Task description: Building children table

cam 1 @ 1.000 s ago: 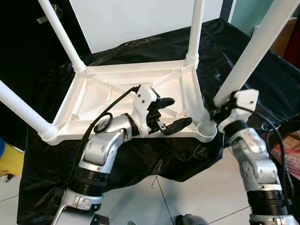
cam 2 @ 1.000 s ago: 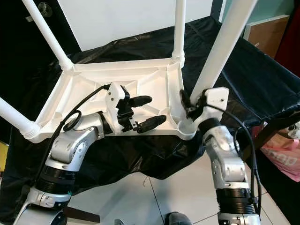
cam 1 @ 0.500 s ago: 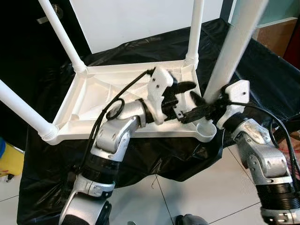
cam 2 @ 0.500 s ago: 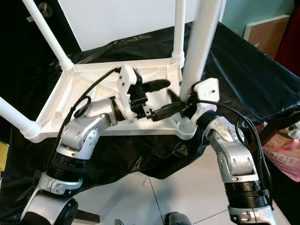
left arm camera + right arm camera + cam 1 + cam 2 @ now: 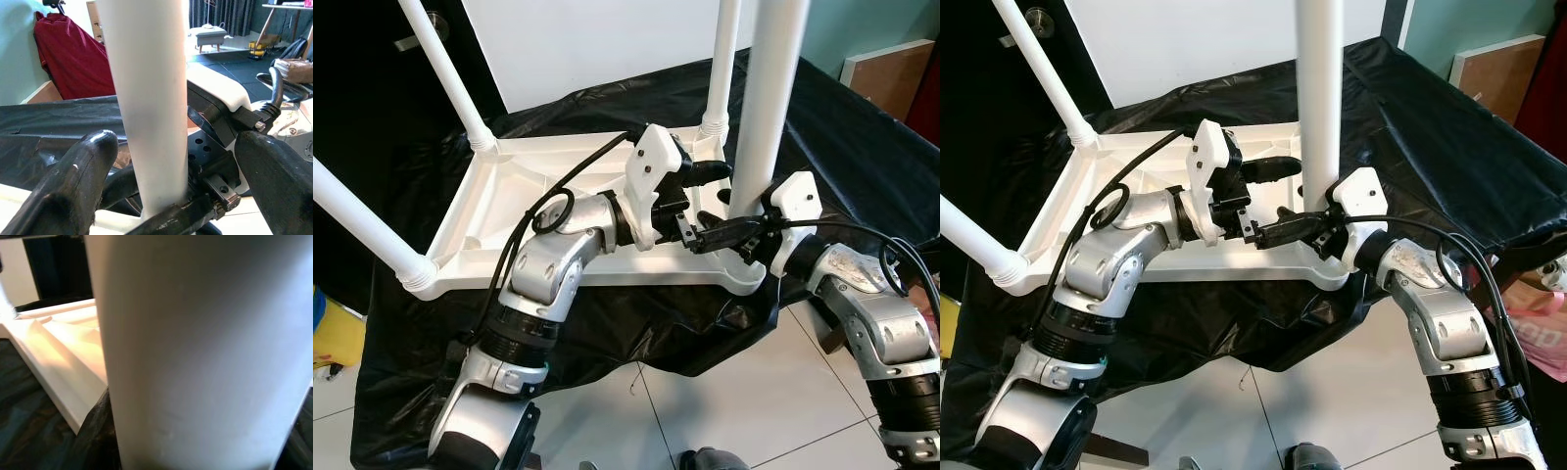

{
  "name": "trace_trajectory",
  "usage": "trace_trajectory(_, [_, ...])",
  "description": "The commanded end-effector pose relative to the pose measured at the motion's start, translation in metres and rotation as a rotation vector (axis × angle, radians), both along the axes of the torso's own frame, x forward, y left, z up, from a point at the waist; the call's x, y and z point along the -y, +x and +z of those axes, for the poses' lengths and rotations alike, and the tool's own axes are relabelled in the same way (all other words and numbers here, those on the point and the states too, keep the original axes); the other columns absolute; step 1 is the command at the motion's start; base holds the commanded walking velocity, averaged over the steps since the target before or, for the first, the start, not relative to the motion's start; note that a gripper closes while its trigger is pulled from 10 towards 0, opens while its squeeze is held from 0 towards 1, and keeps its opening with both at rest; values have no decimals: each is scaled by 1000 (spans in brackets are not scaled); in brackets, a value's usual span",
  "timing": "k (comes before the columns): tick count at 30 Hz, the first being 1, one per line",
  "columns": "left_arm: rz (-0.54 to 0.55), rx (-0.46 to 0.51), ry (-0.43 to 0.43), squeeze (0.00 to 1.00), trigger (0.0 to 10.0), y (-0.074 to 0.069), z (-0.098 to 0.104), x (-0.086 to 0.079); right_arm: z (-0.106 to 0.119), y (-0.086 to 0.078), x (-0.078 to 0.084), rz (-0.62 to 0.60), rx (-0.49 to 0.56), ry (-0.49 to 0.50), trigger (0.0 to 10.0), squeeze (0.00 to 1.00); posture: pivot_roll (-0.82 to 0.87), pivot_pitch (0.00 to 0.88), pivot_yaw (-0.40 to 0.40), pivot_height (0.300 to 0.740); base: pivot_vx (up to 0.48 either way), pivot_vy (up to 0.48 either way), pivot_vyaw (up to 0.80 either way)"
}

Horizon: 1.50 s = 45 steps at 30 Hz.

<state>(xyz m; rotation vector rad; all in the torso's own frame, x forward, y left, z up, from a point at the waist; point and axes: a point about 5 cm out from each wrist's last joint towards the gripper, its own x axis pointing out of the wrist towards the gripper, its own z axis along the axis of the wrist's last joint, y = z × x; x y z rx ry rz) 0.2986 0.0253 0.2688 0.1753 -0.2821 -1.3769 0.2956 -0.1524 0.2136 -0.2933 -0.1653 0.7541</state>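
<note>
Left wrist view: the left gripper [image 5: 161,186] has its jaws spread wide, one black finger [image 5: 68,181] on each side of the white table leg [image 5: 146,98], with a gap to the leg on both sides; no contact is visible. Right wrist view: the same leg [image 5: 195,352] sits very close to the camera, and the right gripper's jaws cannot be read there. Left eye view: the right gripper [image 5: 729,227] has its jaws closed around the base of that leg, just above the near right corner socket [image 5: 744,274] of the tabletop. The leg stands upright at this corner; whether it is fully seated in the socket cannot be told.

The left gripper [image 5: 705,201] reaches across the underside of the white tabletop [image 5: 509,225], which lies upside down on the surface covered with black plastic sheeting [image 5: 842,147]. Three other legs are already on: far right [image 5: 724,59], far left [image 5: 445,73] and near left [image 5: 357,220], the last two tilted outward.

A white panel [image 5: 597,39] stands behind the surface. Tiled floor [image 5: 744,401] is below.
</note>
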Motion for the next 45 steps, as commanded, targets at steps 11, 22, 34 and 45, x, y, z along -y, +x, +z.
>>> trace_trajectory(11, [-26, 71, 14, 0, 10000, -2, 8, -1, -8, -5, -6, 60, -43, -31, 10000, 0, -239, 64, 67, 740, 0, 0, 0])
trace_trajectory(22, [-9, 69, 52, 0, 10000, 3, 0, -14, -11, -9, -4, 93, -66, -51, 10000, 0, -229, 56, 64, 740, 0, 0, 0])
trace_trajectory(34, [35, 85, 36, 0, 10000, 15, 11, -27, -15, -15, -8, 139, -83, -67, 10000, 0, -232, 43, 76, 740, 0, 0, 0])
trace_trajectory(45, [-77, 17, -130, 0, 10000, 4, 36, -20, -18, -17, -11, 163, -96, -79, 10000, 0, -230, 43, 84, 740, 0, 0, 0])
